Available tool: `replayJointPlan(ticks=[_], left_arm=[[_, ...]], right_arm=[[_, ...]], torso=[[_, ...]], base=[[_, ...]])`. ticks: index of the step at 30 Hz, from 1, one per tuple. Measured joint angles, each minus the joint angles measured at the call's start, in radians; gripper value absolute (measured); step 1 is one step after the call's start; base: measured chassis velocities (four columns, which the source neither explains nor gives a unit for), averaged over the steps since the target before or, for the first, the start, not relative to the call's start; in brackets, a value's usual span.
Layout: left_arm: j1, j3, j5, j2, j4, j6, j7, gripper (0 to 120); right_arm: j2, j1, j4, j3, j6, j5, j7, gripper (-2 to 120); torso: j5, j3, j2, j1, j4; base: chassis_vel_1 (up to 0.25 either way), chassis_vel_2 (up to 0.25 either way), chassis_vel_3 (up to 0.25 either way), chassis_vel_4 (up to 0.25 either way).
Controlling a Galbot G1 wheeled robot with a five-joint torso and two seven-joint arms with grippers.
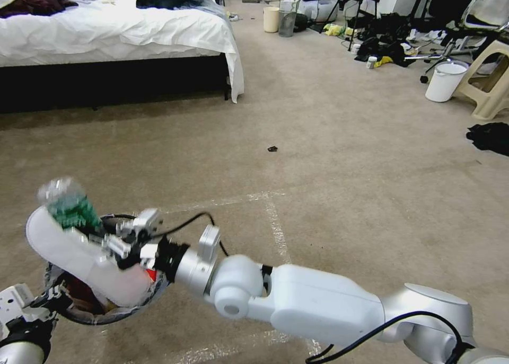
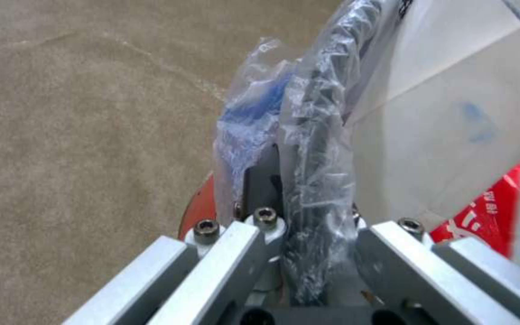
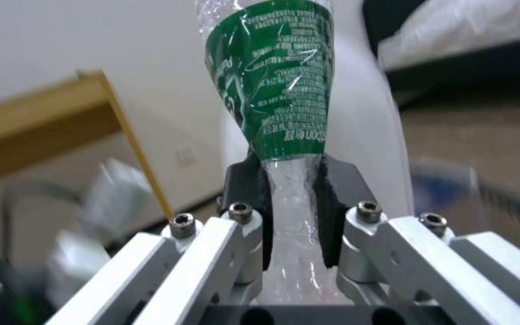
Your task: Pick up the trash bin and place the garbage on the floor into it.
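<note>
Nearest, at the lower left of the head view: left gripper [image 1: 40, 303], fingers [image 2: 260, 185] clamped on the rim of the trash bin [image 1: 114, 315], one black pad outside the rim and the other behind the crinkled clear plastic bag [image 2: 320, 135] folded over it. Something blue visible through the plastic just beyond the outer finger; something red below that finger. Bin held off the carpeted floor [image 1: 344, 157], tilted, already holding a flat white slipper-shaped sole [image 1: 79, 258] that juts up and out past the rim, plus a red wrapper [image 2: 489, 212] beside the sole on the inner side of the fingers.

Next, directly over the bin's opening: right gripper [image 1: 103, 231], arm reaching across from the lower right. Fingers [image 3: 251, 189] squeezed on the clear crushed lower part of a small plastic bottle [image 3: 275, 90]; green label flaring out just beyond the fingertips, the rest of the bottle pointing up and away from them, alongside the white sole.

Farther off on the floor: a small dark scrap [image 1: 272, 149] well beyond both grippers. Beyond that, a bed [image 1: 106, 30] with white sheets and dark clothes to the far left, a plain white bucket [image 1: 445, 80] next to a beige stool [image 1: 490, 80] to the far right, and clutter along the back of the room.
</note>
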Motion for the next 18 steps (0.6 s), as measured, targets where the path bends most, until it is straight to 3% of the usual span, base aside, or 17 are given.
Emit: replayJointPlan(ticks=[5,18], left_arm=[[0.002,-0.002,-0.001,-0.002,0.0,0.0,-0.001,1],[-0.001,-0.001,-0.002,-0.002,0.003,-0.002,0.0,1]], right_arm=[[0.021,-0.02,-0.094,-0.026,0.024,-0.036,-0.01,13],[0.02,-0.03,-0.105,-0.033,0.031,-0.063,-0.013,13]], torso=[[0.0,0.0,0.0,0.0,0.0],[0.0,0.0,0.0,0.0,0.0]], base=[[0.0,0.0,0.0,0.0],[0.0,0.0,0.0,0.0]])
